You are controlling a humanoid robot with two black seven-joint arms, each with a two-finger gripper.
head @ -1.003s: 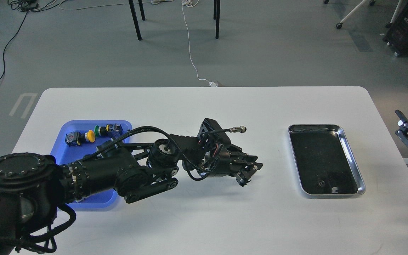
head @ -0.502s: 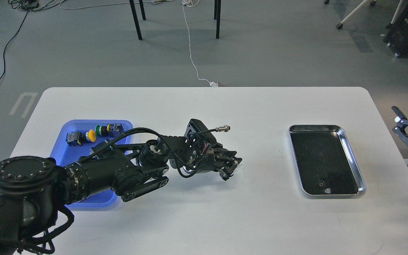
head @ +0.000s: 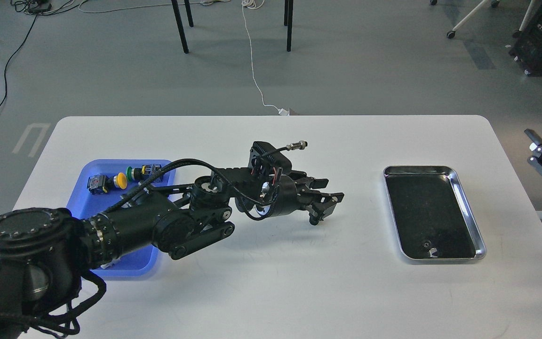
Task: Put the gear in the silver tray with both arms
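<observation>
The silver tray (head: pixel 468 207) lies on the right of the white table, with a small dark gear (head: pixel 425 245) and a bright glint near its front end. My left arm reaches across the table's middle. Its gripper (head: pixel 323 212) is above the table, left of the tray, and seems shut on a small dark gear (head: pixel 315 219) hanging at its tips. My right gripper (head: pixel 540 157) is open and empty, off the table's right edge, beyond the tray.
A blue plastic tray (head: pixel 165 167) at the left holds push-button parts with yellow and green caps (head: pixel 120 180); my left arm covers much of it. The table edge (head: pixel 506 155) runs close to the right gripper. Chair legs and cables lie on the floor behind.
My left gripper drew back left, then rose and swung right toward the silver tray, rolling its wrist. My right gripper shifted slightly up at the table's right edge.
</observation>
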